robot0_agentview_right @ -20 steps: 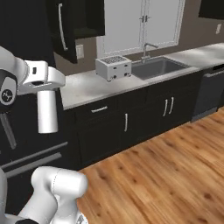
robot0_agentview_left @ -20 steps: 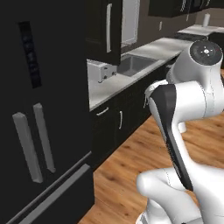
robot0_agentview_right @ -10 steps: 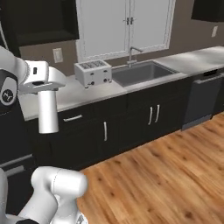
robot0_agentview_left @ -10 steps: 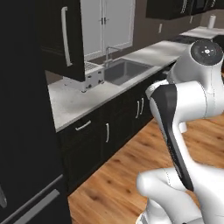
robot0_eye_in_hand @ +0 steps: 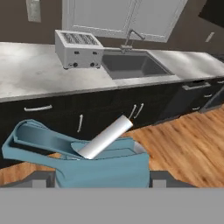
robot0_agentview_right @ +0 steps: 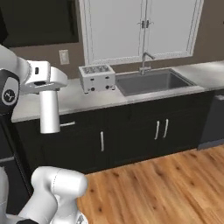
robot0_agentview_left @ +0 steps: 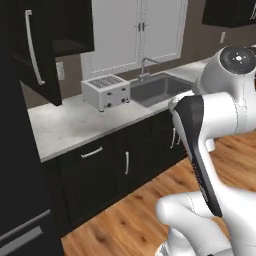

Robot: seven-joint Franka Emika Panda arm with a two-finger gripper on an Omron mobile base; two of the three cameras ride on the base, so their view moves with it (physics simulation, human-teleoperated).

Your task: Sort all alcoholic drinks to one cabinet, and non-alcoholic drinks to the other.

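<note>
The end effector (robot0_eye_in_hand: 103, 177) is clamped wide on the white flask (robot0_agentview_right: 49, 111), its dark fingers (robot0_eye_in_hand: 41, 178) pressing the light-blue spout lid (robot0_eye_in_hand: 83, 159) from either side. In the right base view the flask hangs upright below the wrist, in front of the counter (robot0_agentview_right: 83, 98). On the counter at about one o'clock from the flask sits a toaster (robot0_agentview_right: 96, 77), with the sink (robot0_agentview_right: 151, 81) beyond at two o'clock. An upper cabinet (robot0_agentview_left: 47, 40) hangs at ten o'clock in the left base view.
</note>
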